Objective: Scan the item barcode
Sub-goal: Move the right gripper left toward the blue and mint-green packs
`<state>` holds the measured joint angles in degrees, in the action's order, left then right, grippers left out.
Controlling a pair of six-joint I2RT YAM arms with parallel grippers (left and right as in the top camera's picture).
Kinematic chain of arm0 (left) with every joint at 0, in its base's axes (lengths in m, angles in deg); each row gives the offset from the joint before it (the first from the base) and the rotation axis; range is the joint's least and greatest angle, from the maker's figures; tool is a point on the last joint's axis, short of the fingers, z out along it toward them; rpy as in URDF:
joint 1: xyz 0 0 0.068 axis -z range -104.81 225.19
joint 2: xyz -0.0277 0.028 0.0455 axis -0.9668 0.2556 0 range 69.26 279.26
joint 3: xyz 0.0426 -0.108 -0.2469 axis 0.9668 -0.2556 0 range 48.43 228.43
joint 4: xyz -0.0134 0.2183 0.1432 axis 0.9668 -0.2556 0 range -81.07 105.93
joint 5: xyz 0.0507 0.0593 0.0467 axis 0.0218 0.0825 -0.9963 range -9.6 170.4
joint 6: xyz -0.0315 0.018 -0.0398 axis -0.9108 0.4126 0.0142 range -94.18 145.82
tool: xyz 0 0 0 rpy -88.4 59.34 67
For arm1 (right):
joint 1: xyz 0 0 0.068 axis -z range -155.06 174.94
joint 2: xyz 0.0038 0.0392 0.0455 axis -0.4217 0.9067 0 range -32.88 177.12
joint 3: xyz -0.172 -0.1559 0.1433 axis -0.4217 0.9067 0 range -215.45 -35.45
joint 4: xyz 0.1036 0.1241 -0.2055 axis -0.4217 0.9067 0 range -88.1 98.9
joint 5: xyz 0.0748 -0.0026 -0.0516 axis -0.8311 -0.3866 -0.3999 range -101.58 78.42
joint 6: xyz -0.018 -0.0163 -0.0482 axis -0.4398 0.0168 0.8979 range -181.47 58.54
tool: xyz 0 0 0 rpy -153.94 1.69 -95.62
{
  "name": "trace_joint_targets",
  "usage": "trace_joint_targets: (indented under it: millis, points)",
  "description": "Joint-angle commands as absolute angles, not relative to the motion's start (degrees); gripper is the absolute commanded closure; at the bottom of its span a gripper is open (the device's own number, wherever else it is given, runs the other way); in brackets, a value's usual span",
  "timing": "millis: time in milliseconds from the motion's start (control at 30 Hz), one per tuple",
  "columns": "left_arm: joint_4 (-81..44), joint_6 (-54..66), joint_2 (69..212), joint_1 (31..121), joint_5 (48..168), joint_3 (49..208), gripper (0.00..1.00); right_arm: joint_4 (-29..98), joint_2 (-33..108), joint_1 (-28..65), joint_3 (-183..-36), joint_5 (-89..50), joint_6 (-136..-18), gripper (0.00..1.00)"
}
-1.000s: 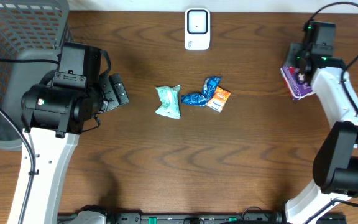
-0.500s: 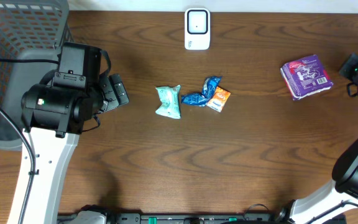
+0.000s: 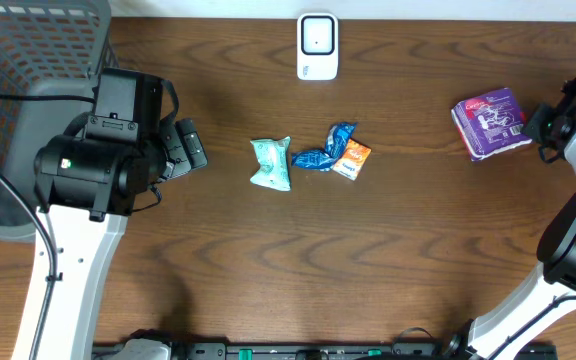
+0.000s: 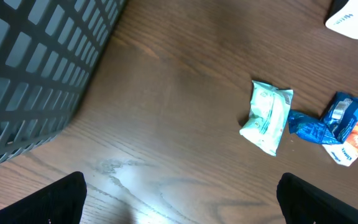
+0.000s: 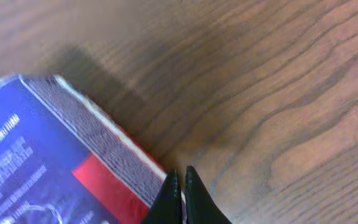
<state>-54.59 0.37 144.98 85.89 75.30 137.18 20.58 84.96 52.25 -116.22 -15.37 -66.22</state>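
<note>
A purple packet (image 3: 492, 122) lies flat at the right of the table; in the right wrist view it fills the lower left (image 5: 42, 162). My right gripper (image 3: 545, 124) is shut, its tips (image 5: 180, 180) meeting at the packet's right edge; whether they pinch the wrapper I cannot tell. A white scanner (image 3: 317, 46) stands at the back centre. Mid-table lie a teal packet (image 3: 271, 163), a blue packet (image 3: 326, 148) and an orange packet (image 3: 352, 158). My left gripper (image 3: 188, 146) hangs wide open and empty (image 4: 179, 199), left of the teal packet (image 4: 266, 116).
A grey mesh basket (image 3: 18, 60) takes up the back left corner and shows as a slatted wall (image 4: 36, 74) in the left wrist view. The scanner's corner (image 4: 353, 15) peeks in at that view's top right. Bare wood lies in front of the packets.
The right arm, over the purple packet a second ago, swung off to the right and shut its jaws, then came back beside the packet's right edge. The left arm has not moved.
</note>
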Motion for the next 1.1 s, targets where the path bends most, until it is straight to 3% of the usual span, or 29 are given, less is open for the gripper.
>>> trace_joint_targets:
  millis: [0, 233, 567, 700, 933, 1067]
  points:
    - [-54.77, 0.72, 144.52, 85.72, 74.34, 137.53, 0.02, 22.37, 84.78, 52.76, -117.01, -14.95, -63.51, 0.99]
    - [-54.77, 0.72, 144.52, 85.72, 74.34, 137.53, 0.02, 27.40, 84.78, 52.71, -117.01, -24.20, -58.72, 0.99]
    - [-54.77, 0.72, 144.52, 85.72, 74.34, 137.53, 0.02, 31.31, 77.22, 52.76, -117.09, -5.66, -63.51, 0.93]
    - [-54.77, 0.72, 144.52, 85.72, 74.34, 137.53, 0.02, 31.26, 69.09, 52.56, -117.09, -7.65, -64.49, 0.74]
    - [-54.79, 0.72, 144.52, 85.72, 74.34, 137.53, 0.02, 32.01, 59.17, 50.44, -117.09, -36.09, -64.45, 0.19]
    - [-54.77, 0.72, 144.52, 85.72, 74.34, 137.53, 0.02, 36.47, 59.19, 47.12, -116.98, -51.78, -64.45, 0.15]
